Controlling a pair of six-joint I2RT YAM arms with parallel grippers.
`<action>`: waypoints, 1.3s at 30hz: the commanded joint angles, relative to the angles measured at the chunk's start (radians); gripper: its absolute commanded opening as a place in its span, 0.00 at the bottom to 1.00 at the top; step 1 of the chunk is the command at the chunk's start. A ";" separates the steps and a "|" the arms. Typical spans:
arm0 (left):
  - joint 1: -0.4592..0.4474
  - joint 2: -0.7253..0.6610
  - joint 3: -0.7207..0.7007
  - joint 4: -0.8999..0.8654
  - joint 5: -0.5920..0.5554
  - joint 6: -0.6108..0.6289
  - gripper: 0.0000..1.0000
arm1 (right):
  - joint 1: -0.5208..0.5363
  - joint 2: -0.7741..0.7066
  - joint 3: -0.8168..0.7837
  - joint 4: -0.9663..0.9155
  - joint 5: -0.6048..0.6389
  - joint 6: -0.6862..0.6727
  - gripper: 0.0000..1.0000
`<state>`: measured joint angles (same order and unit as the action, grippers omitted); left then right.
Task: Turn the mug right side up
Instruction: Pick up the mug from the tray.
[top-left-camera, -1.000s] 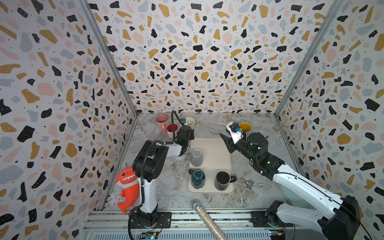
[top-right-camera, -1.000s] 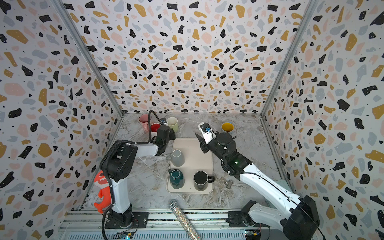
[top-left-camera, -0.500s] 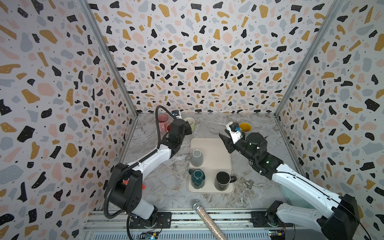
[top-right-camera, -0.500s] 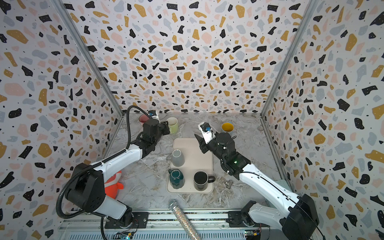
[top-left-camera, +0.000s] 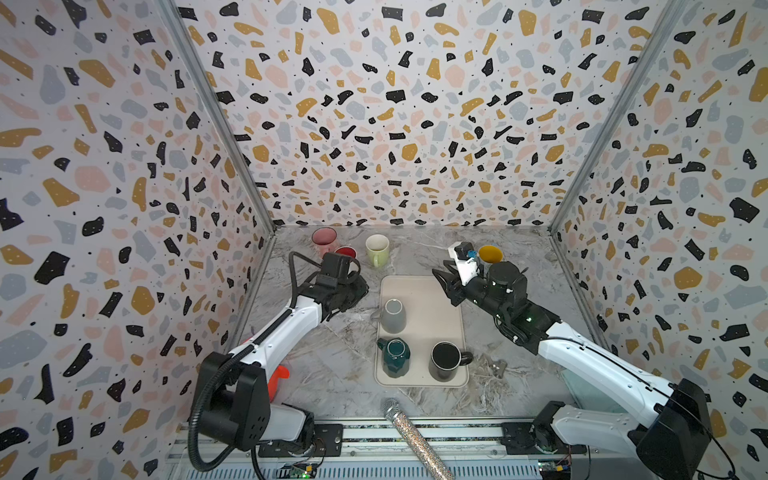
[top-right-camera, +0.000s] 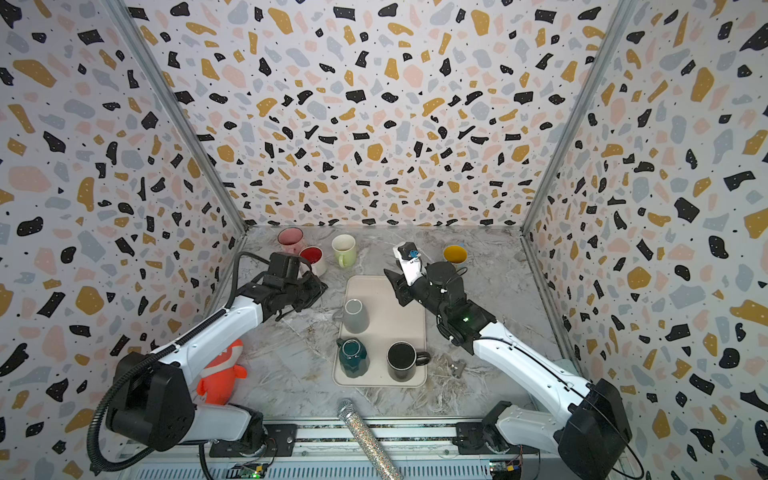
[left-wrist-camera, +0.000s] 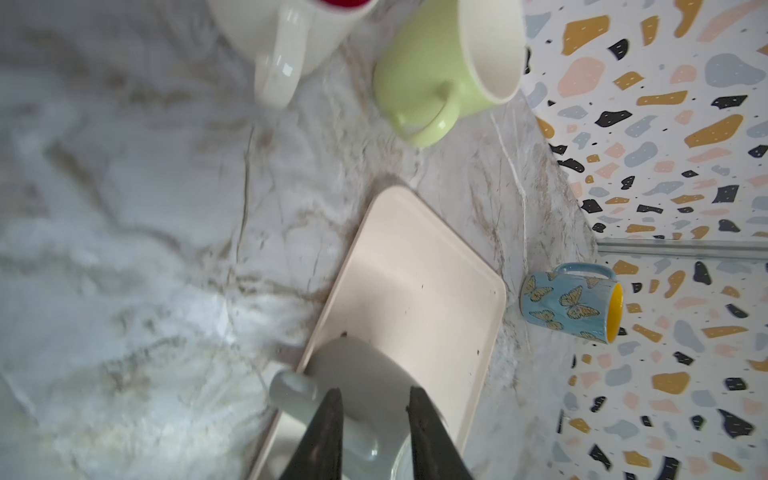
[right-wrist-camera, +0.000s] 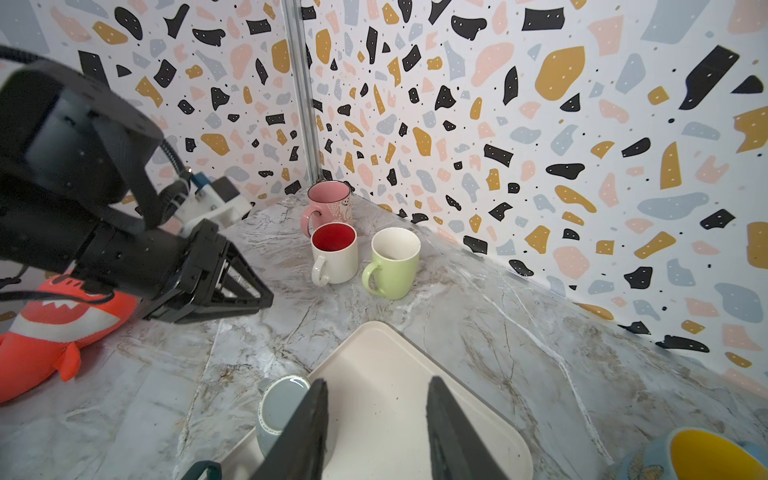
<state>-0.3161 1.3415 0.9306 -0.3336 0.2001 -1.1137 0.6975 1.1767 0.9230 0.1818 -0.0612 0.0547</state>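
At the left edge of the beige tray (top-left-camera: 428, 307), the grey mug (top-left-camera: 392, 316) stands mouth down, with its flat base facing up. Its handle (top-left-camera: 376, 314) points off the tray toward the left arm. It looks like glazed ceramic: stiff, fairly weighty for its size, slick under hard fingers, and liable to chip if it tips onto the marble tabletop (top-left-camera: 332, 365). The best hold is probably across the body low down, or a pinch on the wall beside the handle, so the wrist can roll it over without the glaze sliding.

The left gripper (top-left-camera: 360, 291) hovers just beside the tray, short of the mug, with its fingers parted and nothing between them. In the left wrist view the mug (left-wrist-camera: 365, 361) lies straight ahead of that gap. The right gripper (top-left-camera: 439, 277) hangs over the far end of the tray, jaws likewise apart and empty.

Nearer the front of the tray stand a teal mug (top-left-camera: 394, 358), which also appears inverted, and an upright black mug (top-left-camera: 446, 360). Along the back wall are a pink mug (top-left-camera: 324, 239), a white mug (top-left-camera: 345, 252) with red inside, a pale green mug (top-left-camera: 377, 248) and a butterfly mug (left-wrist-camera: 569, 303) with yellow inside. An orange shark toy (top-right-camera: 220, 374) lies by the left arm's base.
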 joint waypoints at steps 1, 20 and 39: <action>-0.002 -0.107 -0.040 0.082 0.046 -0.279 0.30 | -0.004 -0.037 0.036 -0.022 -0.012 0.029 0.40; -0.003 -0.098 -0.162 0.202 0.127 -0.603 0.37 | -0.009 -0.043 0.030 -0.022 -0.001 0.045 0.40; -0.021 0.125 -0.138 0.179 0.231 -0.583 0.38 | -0.040 -0.004 0.042 -0.027 -0.016 0.058 0.40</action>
<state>-0.3290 1.4448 0.7750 -0.1696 0.3882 -1.7126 0.6643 1.1736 0.9230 0.1638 -0.0681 0.1013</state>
